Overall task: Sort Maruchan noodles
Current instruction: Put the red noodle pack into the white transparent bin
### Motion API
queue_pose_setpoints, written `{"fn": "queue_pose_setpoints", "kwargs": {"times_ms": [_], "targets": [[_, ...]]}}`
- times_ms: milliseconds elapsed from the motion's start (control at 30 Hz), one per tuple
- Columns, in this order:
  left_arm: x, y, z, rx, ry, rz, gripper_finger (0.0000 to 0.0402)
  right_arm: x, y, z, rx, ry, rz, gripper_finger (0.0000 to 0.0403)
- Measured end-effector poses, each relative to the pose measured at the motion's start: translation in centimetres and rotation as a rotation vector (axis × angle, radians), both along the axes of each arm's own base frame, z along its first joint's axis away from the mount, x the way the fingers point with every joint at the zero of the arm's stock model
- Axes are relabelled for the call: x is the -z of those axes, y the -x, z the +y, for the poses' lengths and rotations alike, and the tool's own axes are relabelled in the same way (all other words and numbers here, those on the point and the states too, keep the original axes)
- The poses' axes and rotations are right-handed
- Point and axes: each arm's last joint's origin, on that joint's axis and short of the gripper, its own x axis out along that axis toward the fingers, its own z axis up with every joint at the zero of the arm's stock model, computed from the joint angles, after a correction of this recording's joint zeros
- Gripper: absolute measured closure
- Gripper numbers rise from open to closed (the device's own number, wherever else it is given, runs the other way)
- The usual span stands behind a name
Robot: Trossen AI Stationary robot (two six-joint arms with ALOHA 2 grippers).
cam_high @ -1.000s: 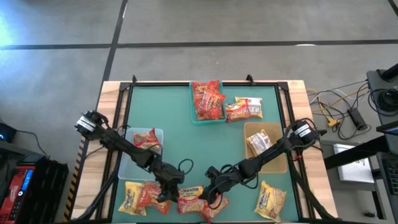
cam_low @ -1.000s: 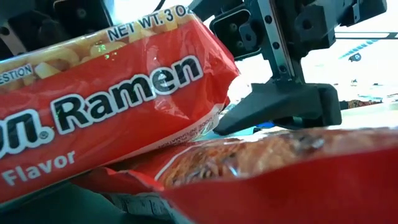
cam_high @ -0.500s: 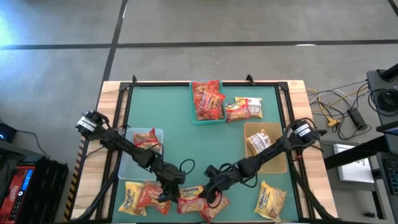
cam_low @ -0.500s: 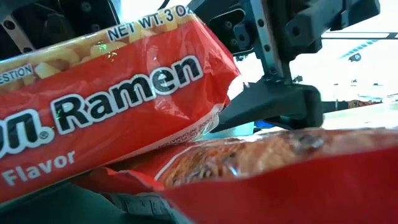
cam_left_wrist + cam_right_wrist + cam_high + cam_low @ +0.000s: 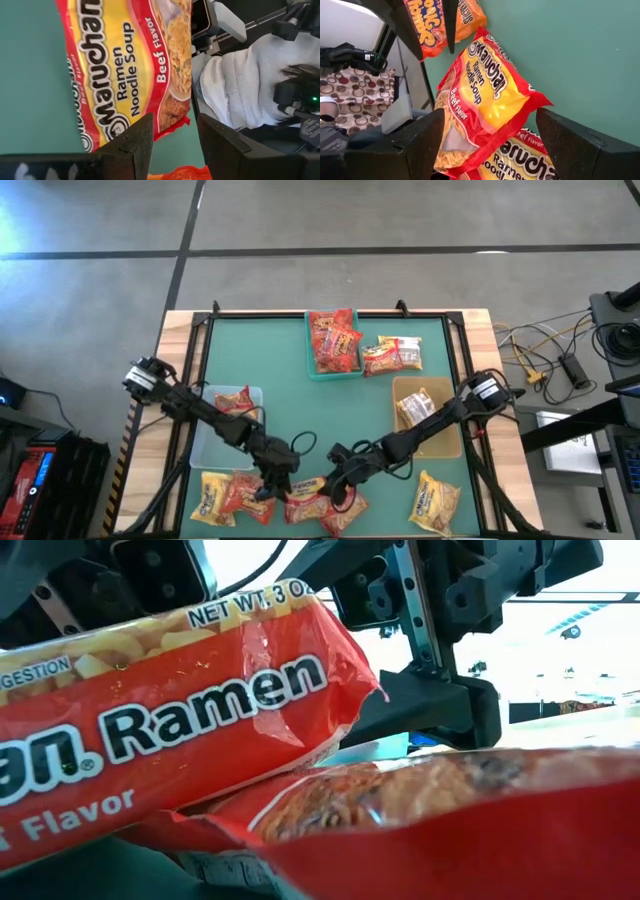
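My left gripper [image 5: 174,145] hovers empty beside a crinkly beef packet lying at the near edge; it's light, slippery, brittle inside, while my right gripper [image 5: 490,145] gapes empty beside it.

The red-and-yellow crinkly plastic ramen packet [image 5: 480,105] looked glossy; the teal tabletop [image 5: 290,400] was matt, its bare wooden edge [image 5: 172,330] smooth.
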Motion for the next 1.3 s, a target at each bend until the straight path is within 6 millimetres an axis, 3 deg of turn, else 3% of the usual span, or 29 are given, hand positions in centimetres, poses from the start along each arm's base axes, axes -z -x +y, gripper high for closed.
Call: {"fn": "queue_pose_setpoints", "kwargs": {"times_ms": [700, 1000, 1300], "targets": [[-0.1, -0.4, 0.6, -0.030, 0.002, -0.021, 0.0265, 0.0, 0.2, 0.4, 0.023, 0.052, -0.025, 0.0101], [0.1, -0.2, -0.5, -0.193, -0.045, -0.016, 0.0265, 0.0, 0.2, 0.3, 0.034, 0.060, -0.029, 0.0101], [2.0, -1.0, -2.6, -0.224, 0.036, 0.010, 0.0265, 0.0, 0.2, 0.3, 0.033, 0.063, -0.025, 0.0101]]}}
